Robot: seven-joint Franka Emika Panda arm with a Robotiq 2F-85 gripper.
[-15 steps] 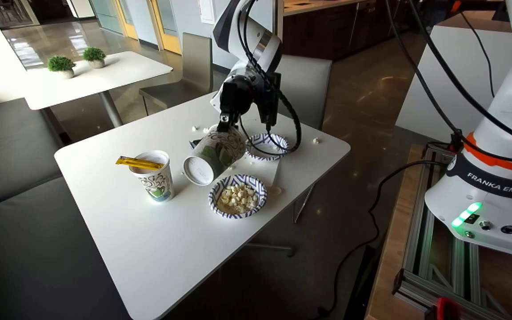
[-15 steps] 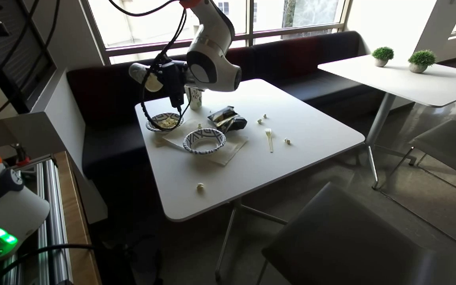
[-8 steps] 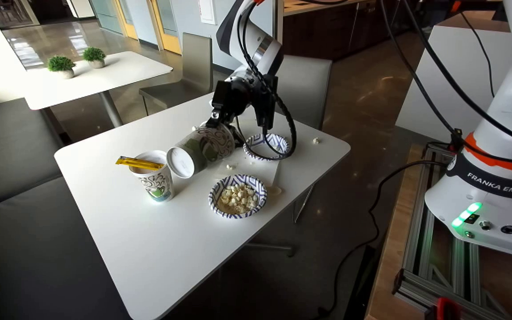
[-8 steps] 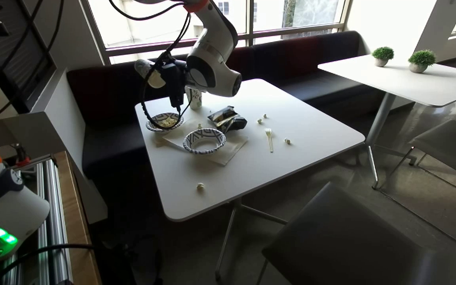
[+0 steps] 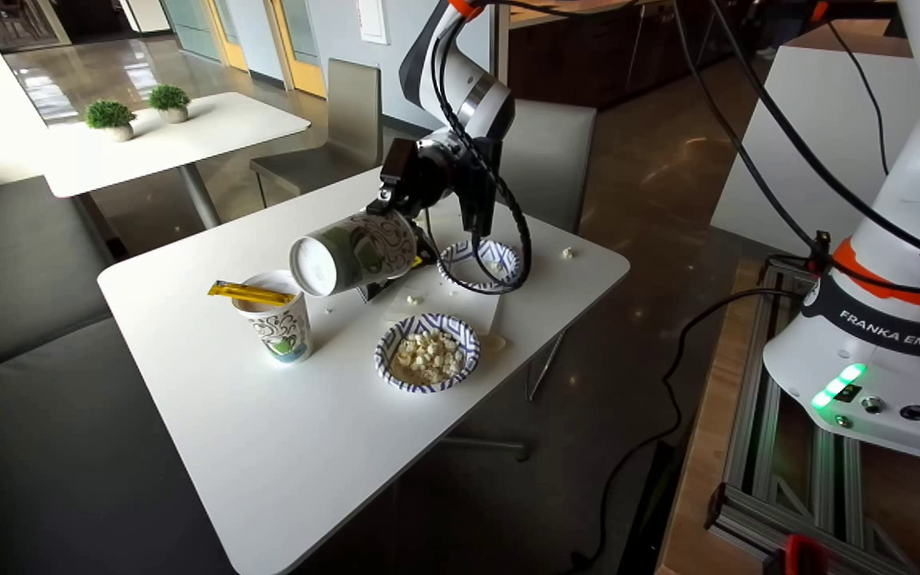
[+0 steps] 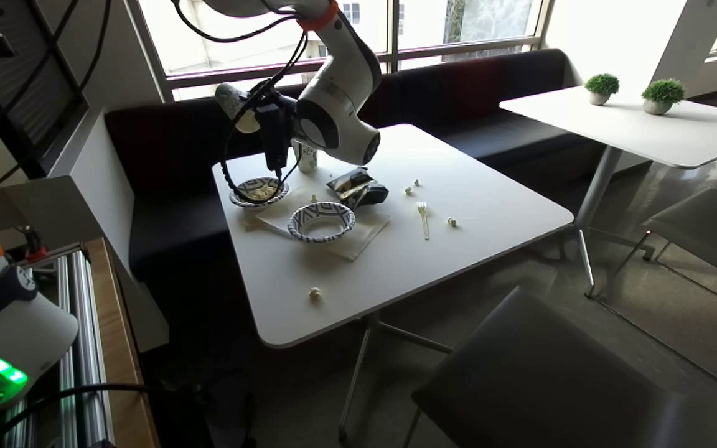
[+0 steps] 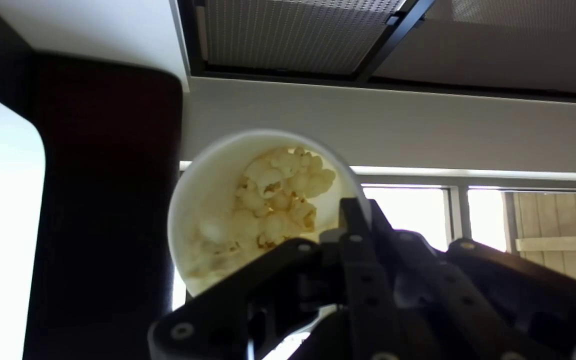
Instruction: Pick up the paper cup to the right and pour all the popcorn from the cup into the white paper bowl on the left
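Gripper (image 7: 363, 222): clamped on the wall of the paper cup (image 5: 356, 254) at its rim, as the wrist view showed; it hung from the scene's only arm (image 6: 346, 87).
Paper cup: held in the air above the table (image 5: 284, 447), touching nothing but the gripper as far as could be seen.
Cup's long axis: tipped far over, close to level; in an exterior view the base faced near and left, and the mouth lay at the far right end, by the gripper.
Popcorn (image 7: 268, 200): a good heap sat inside the cup, seen through the mouth in the wrist view, so the pour looked far from finished.
Filled bowl (image 5: 429, 322): probably the target, being the more leftward of the two in both exterior views; it stood lower than the cup, roughly under its mouth end, though whether squarely under could not be told.
Emptier bowl (image 6: 321, 211): near the filled one but apart, to its right, likely not meant for this pour.
Standing cup (image 5: 280, 331): upright on the table, a yellow sachet (image 5: 248, 292) across its mouth.
Coming move: would likely call for more tilt, mouth lower than base and over the filled bowl; pieces falling short could scatter on the table.
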